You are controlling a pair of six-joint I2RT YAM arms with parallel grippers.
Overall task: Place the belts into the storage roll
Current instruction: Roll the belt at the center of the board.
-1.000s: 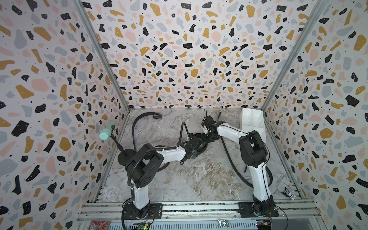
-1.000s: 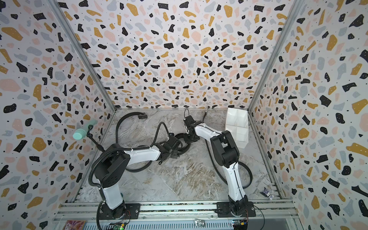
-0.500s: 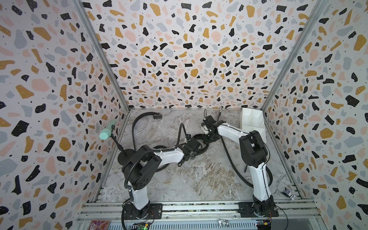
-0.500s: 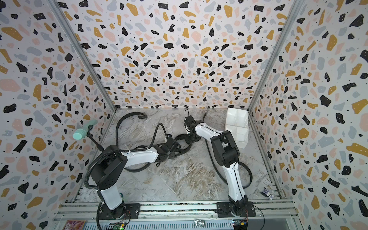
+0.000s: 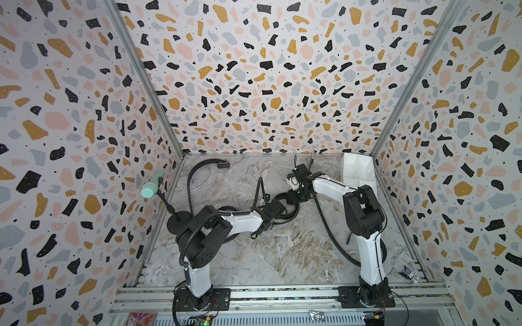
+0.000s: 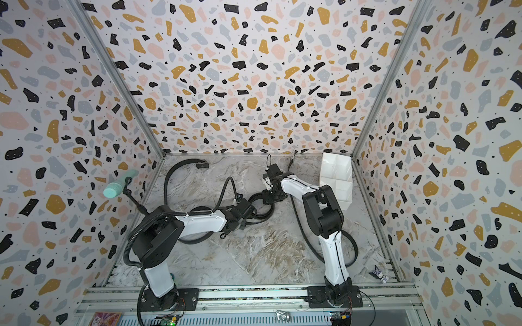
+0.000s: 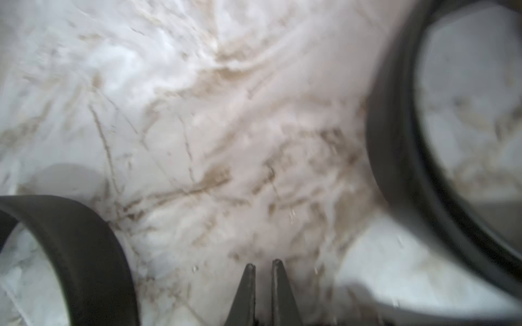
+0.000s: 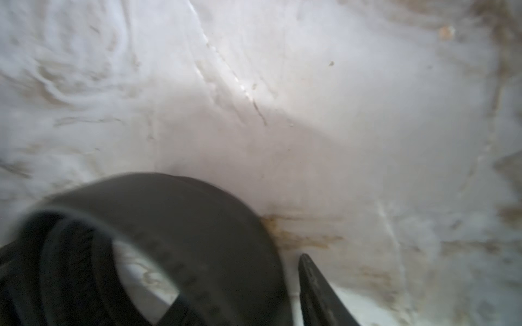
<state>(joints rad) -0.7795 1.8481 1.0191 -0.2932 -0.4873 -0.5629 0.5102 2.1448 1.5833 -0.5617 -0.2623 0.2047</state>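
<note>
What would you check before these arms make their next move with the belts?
1. Left jaws holding a belt: not ok; they are shut on nothing over the marble-patterned table.
2. Right jaws gripping the coiled black belt: cannot tell; only one finger shows, beside the coil.
3. White plastic divided box free of belts: ok; its visible cells look empty.
4. Curved black belt with a rectangular buckle away from both jaws: ok; it lies apart toward the back.

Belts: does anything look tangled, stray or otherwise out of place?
The belts lie in loose, overlapping loops mid-table, one stray by the back wall; the storage roll looks empty. A crumpled scrap lies near the front rail.
</note>
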